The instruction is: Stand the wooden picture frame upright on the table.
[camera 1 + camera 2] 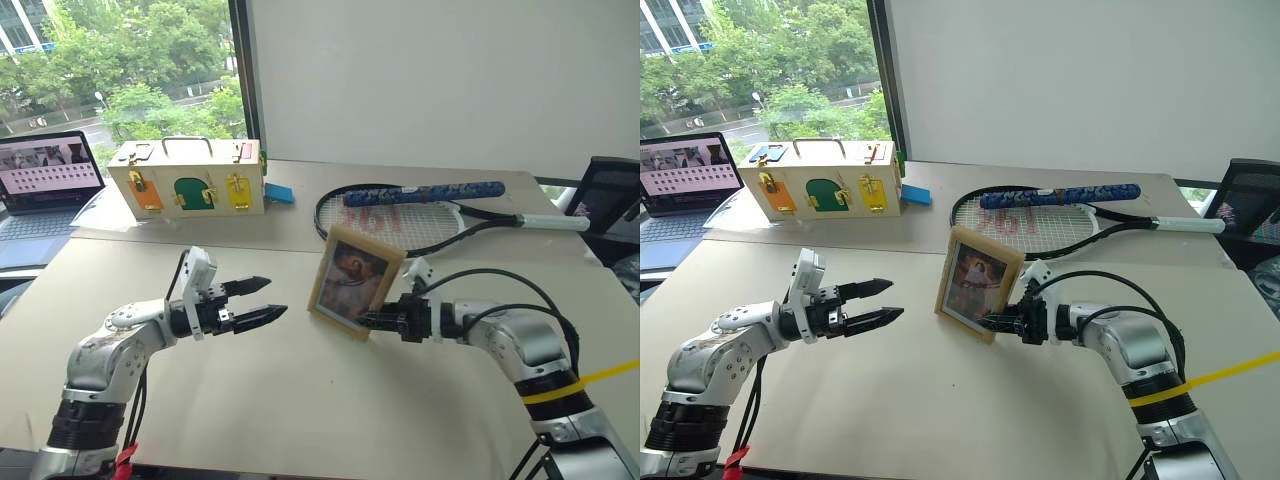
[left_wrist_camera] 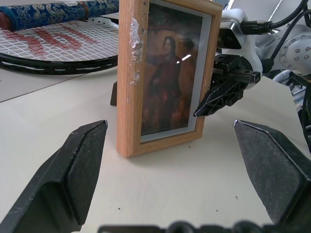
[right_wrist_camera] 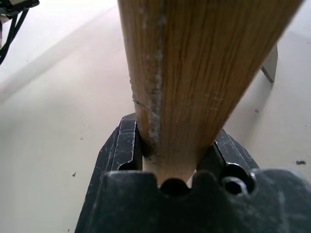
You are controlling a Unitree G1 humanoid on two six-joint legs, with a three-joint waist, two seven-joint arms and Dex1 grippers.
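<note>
On the table [image 1: 300,420], near the middle, the wooden picture frame [image 1: 355,282] is standing up on its bottom edge, leaning back a little. The right gripper [image 1: 372,321] is pinching the frame's lower side edge, with one black finger on the front and one on the back. The left gripper [image 1: 262,300] is waiting just beside the frame, not touching it, with its fingers wide apart. Behind the frame, a tennis racket [image 1: 420,215] is lying flat.
</note>
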